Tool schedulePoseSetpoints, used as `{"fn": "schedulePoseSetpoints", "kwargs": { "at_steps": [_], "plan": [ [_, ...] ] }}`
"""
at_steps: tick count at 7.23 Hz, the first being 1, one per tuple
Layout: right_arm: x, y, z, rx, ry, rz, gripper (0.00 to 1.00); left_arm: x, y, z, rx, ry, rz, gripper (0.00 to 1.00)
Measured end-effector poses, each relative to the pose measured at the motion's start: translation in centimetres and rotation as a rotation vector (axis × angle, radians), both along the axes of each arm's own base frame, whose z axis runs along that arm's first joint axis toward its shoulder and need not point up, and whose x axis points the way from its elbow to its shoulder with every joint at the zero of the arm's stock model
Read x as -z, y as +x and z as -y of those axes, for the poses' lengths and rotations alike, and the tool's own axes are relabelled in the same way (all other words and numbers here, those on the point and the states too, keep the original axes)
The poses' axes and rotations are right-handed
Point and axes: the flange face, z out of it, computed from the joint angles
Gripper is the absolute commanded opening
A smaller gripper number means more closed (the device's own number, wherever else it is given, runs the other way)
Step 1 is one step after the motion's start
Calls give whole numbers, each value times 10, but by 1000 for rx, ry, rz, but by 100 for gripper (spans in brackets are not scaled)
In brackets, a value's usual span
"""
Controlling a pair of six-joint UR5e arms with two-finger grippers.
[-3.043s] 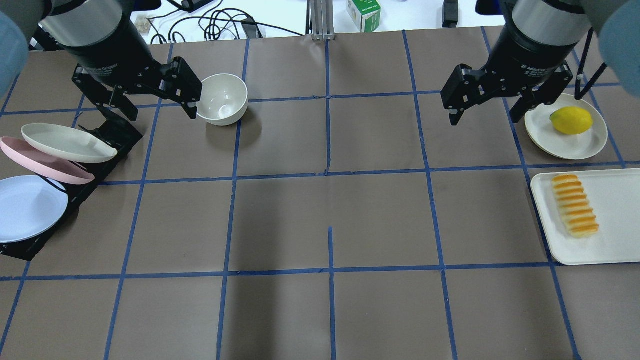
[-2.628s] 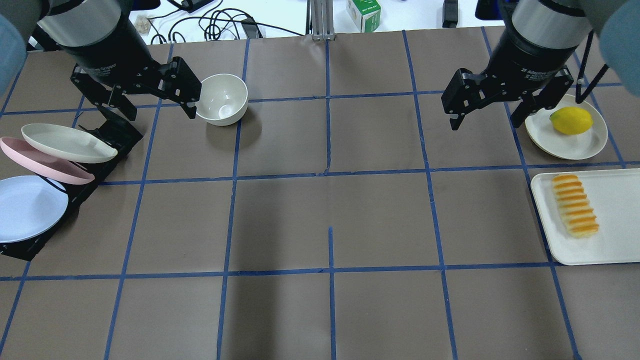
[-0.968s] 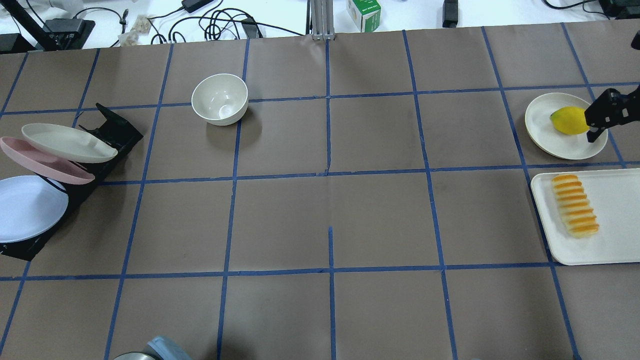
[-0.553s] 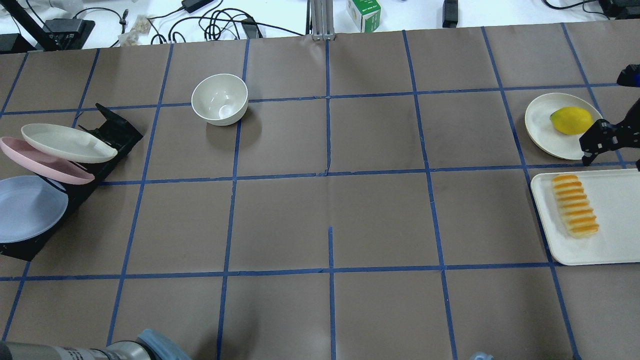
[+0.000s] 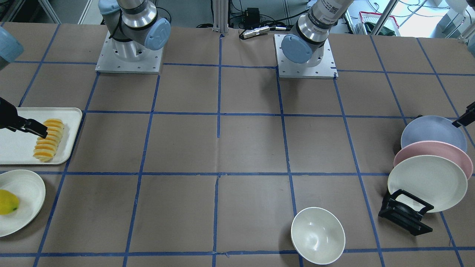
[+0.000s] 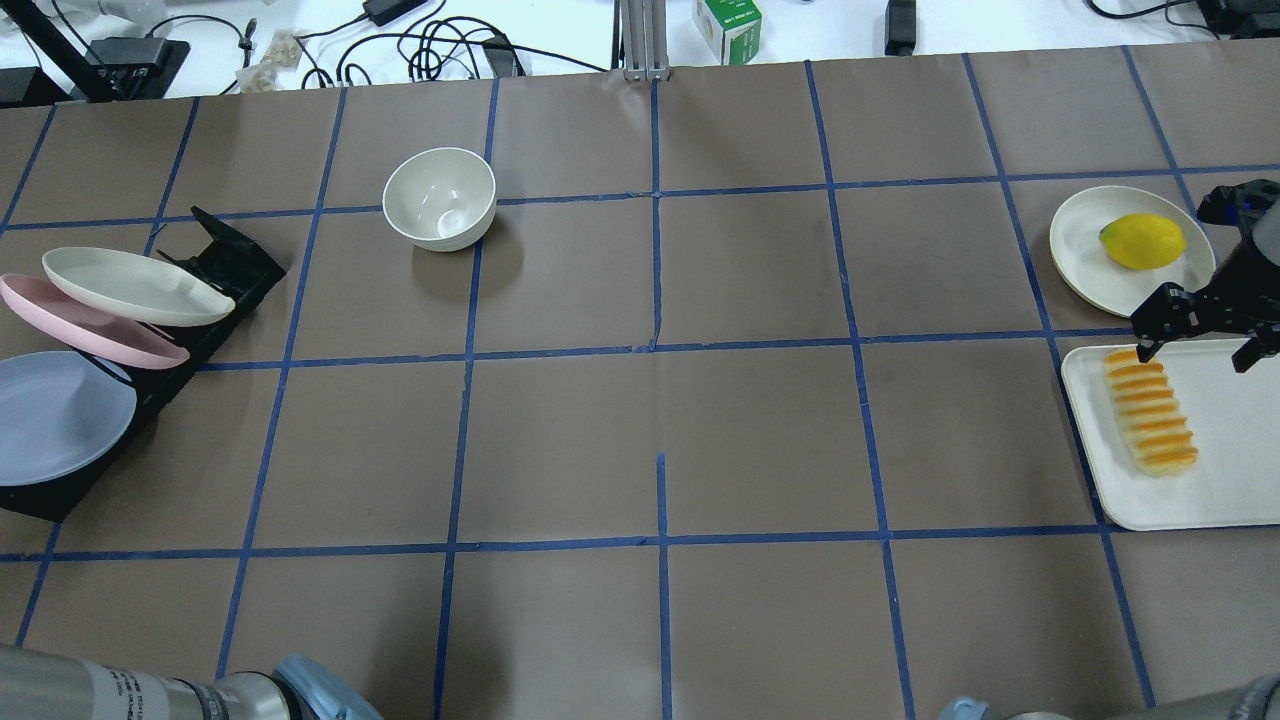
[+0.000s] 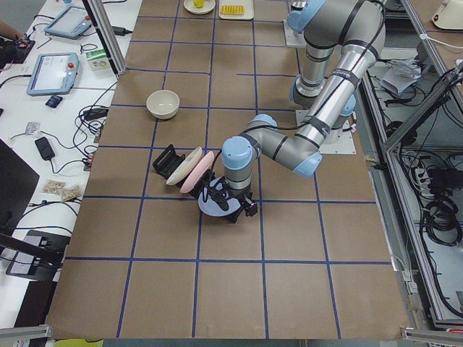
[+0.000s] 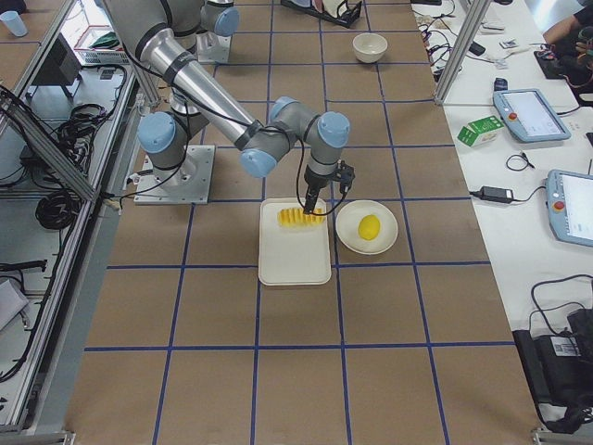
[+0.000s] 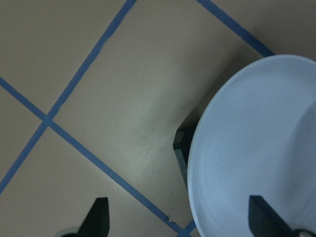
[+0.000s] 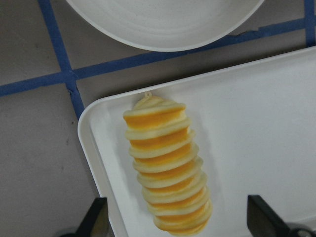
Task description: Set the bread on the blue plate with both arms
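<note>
Leave right jaws wide open, as now, over bread (image 10: 165, 165) on white tray (image 6: 1230, 440) at desk (image 6: 660, 400) right end; centre mid-length across short axis, drop, squeeze lightly, probably soft. Leave left jaws equally wide, astride blue plate (image 9: 247, 158) rim in black rack (image 6: 235, 265); seat deep before closing, then lift clear.

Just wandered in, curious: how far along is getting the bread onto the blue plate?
Nothing is finished: the bread lies on its white tray, the blue plate sits in its rack. In hand: the right gripper hangs open over the bread, the left gripper open at the plate's rim. Gripping, carrying and placing are left.
</note>
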Motion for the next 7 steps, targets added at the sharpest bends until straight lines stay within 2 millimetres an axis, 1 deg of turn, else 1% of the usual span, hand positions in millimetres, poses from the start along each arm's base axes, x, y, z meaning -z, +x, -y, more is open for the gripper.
{"fn": "schedulePoseSetpoints", "kwargs": {
  "at_steps": [1, 2, 3, 4, 5, 7],
  "plan": [
    [11, 1, -2, -24, -14, -6, 100, 3, 1, 1, -2, -2, 0, 93],
    [22, 2, -3, -52, -9, 0, 100, 6, 1, 3, -1, -14, -9, 86],
    [31, 2, -4, -72, 2, 7, 100, 10, 0, 6, 0, -30, -21, 82],
    [35, 1, -4, -100, 10, 11, 100, 16, 0, 8, 2, -33, -34, 82],
    [39, 0, -3, -133, 19, 16, 100, 23, -1, 11, 5, -30, -41, 77],
    [51, -4, -2, -151, 32, 22, 100, 27, 1, 14, 12, -27, -38, 46]
  ]
}}
